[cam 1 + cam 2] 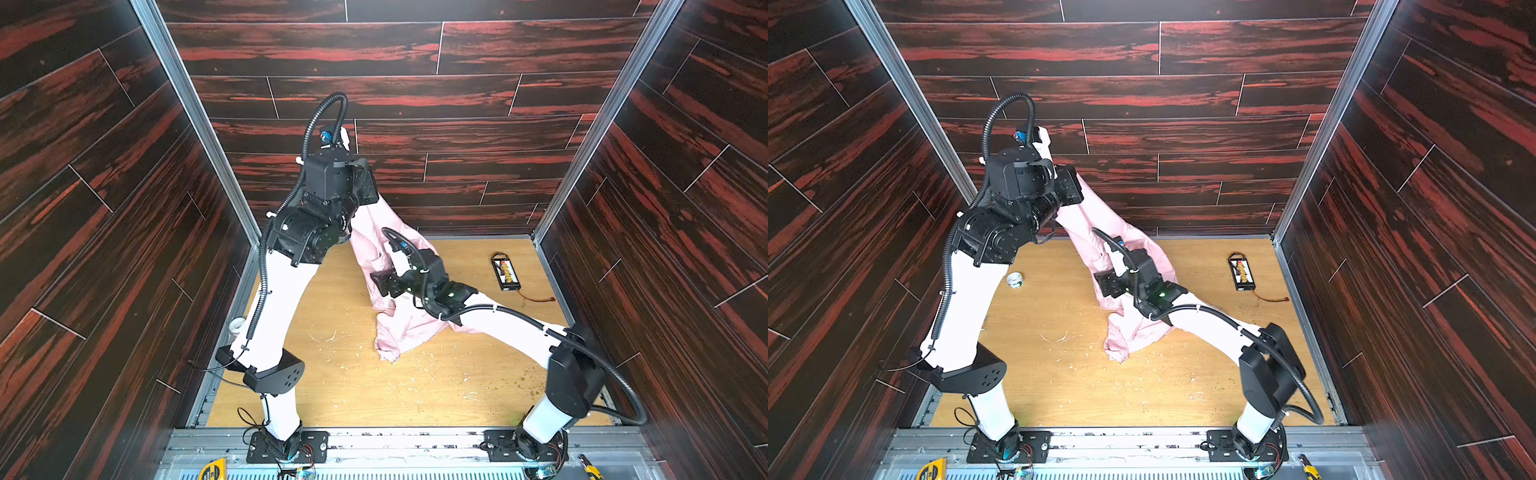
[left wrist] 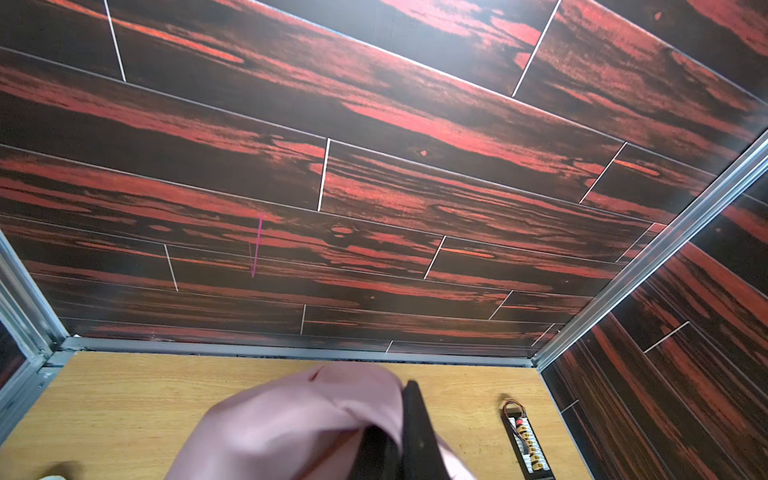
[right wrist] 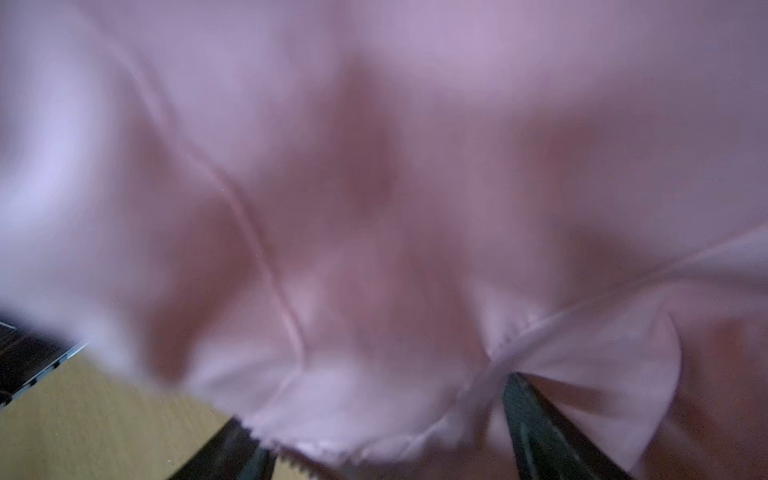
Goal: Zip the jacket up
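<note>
Mounting rail (image 1: 415, 440) runs along the near edge in both top views, with both arm bases bolted to it. Left gripper (image 1: 370, 193) is raised high near the back wall (image 1: 457, 104), pinched together on an upper edge of the jacket (image 1: 376, 237). Pink fabric hangs from it in a slanted band down to the table (image 1: 353, 395), with the lower part bunched mid-table. Right gripper (image 1: 380, 282) sits low against that band, just above the bunch; its fingertips aren't clear from here. Connector board (image 1: 505, 272) lies right-rear, apart from the jacket. Small white cup (image 1: 1014, 279) sits beside the left arm, also apart from the fabric. Bare table in front of the bunch and to its left; side walls close in on both flanks.

Left wrist: fingers (image 2: 415, 415) are closed with no gap visible, and the jacket (image 2: 291, 419) is draped over them. Table's back edge and the back wall lie beyond. Connector board (image 2: 525, 444) is nearby, with bare wood between it and the fabric.

Right wrist: blurred. Two fingers (image 3: 532, 424) stand wide apart, clamping nothing. Jacket (image 3: 374, 187) fills nearly the whole frame. A toothed edge sags across the gap and one fingertip touches a fold. Can't tell if that edge is zipper tape. A strip of bare table (image 3: 83, 415) shows past the fabric.
</note>
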`<action>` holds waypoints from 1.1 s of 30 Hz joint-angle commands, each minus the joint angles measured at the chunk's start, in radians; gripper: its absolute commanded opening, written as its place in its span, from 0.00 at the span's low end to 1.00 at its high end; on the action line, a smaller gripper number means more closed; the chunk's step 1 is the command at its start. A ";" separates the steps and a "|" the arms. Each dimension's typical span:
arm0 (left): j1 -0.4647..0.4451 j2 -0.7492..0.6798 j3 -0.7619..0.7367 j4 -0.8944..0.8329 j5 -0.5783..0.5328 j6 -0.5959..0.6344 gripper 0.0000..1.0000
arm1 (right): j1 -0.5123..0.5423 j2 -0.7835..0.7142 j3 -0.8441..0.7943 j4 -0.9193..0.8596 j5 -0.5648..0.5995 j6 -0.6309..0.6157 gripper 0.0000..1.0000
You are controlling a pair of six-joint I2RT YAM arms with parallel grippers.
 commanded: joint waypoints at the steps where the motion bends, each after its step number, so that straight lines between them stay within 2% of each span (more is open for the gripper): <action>1: 0.003 -0.053 0.003 0.018 0.014 -0.018 0.00 | 0.011 0.074 0.057 0.039 0.059 0.057 0.85; 3: 0.003 -0.056 0.001 0.019 0.019 -0.029 0.00 | 0.011 0.104 0.079 0.040 0.106 0.089 0.82; 5: 0.003 -0.060 0.000 0.017 0.023 -0.039 0.00 | 0.012 0.135 0.110 0.031 0.150 0.113 0.73; 9: 0.003 -0.078 -0.013 0.019 0.028 -0.047 0.00 | 0.011 0.175 0.172 0.000 0.175 0.128 0.35; 14: 0.003 -0.139 -0.081 0.038 -0.006 -0.030 0.00 | 0.010 0.083 0.117 0.019 0.166 0.110 0.01; 18: 0.008 -0.197 -0.187 0.094 -0.065 -0.010 0.00 | 0.010 -0.102 0.003 0.065 0.125 0.066 0.00; 21: 0.015 -0.228 -0.251 0.135 -0.087 -0.004 0.00 | 0.010 -0.212 -0.012 0.023 0.091 0.023 0.00; 24: 0.031 -0.247 -0.308 0.167 -0.089 -0.009 0.00 | 0.008 -0.278 0.056 -0.093 0.068 -0.025 0.00; 27: 0.037 -0.272 -0.387 0.213 -0.039 -0.025 0.00 | 0.007 -0.312 0.153 -0.226 0.057 -0.065 0.00; 33: 0.038 -0.407 -0.677 0.503 0.106 -0.061 0.04 | 0.005 -0.360 0.356 -0.408 0.051 -0.105 0.00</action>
